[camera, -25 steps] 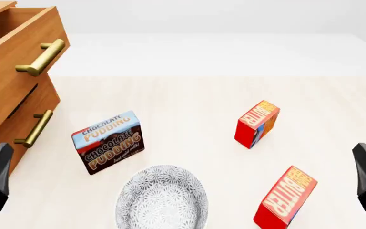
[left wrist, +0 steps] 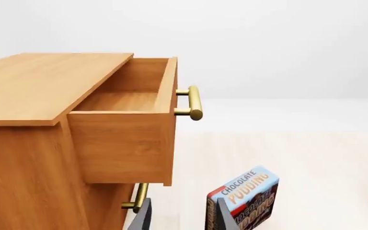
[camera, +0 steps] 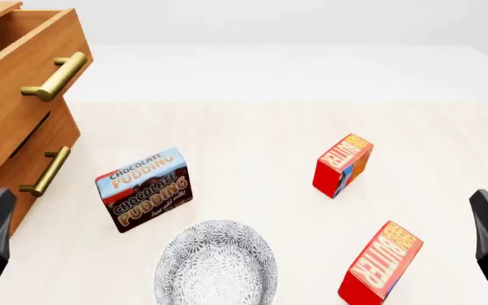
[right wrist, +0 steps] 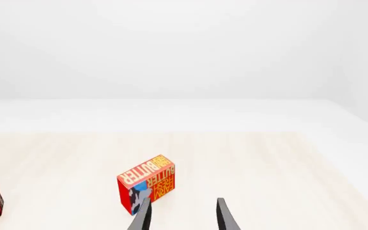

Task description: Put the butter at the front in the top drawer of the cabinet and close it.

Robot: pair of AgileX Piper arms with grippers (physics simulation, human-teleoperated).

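Pale wood-grain table [camera: 253, 127] met white walls beyond. At far left stood the cabinet [camera: 7, 165], its top drawer [camera: 23, 82] pulled out. The butter [camera: 380, 262] stood near right; its twin [camera: 342, 164] farther back, right of pudding box [camera: 145, 189] and bowl [camera: 216, 264]. Left gripper [left wrist: 178, 218] and right gripper [right wrist: 184, 215] were both released, empty.

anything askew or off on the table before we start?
Nothing spilled or damaged. Top drawer already stands pulled out and empty. Both butter boxes, near and far, and the pudding box sit skewed to the table edge. Bowl upright.
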